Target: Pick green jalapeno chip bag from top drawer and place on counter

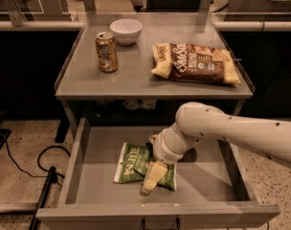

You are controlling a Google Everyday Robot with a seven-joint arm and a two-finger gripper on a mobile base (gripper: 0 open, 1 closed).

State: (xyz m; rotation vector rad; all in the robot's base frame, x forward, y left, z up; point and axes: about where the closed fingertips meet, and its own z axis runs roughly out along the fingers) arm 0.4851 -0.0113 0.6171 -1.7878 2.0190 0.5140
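The green jalapeno chip bag [131, 164] lies flat in the middle of the open top drawer [83, 176]. My white arm reaches in from the right, and my gripper [150, 178] hangs over the bag's right half, its cream fingers [153, 175] pointing down and forward onto it. The fingers cover part of the bag. The counter [136, 75] is the grey tabletop above the drawer.
On the counter stand a brown-gold can [106, 51] at the left, a white bowl [126, 30] at the back, and a large brown-and-cream chip bag [198, 63] at the right. A black cable [40, 162] lies on the floor left of the drawer.
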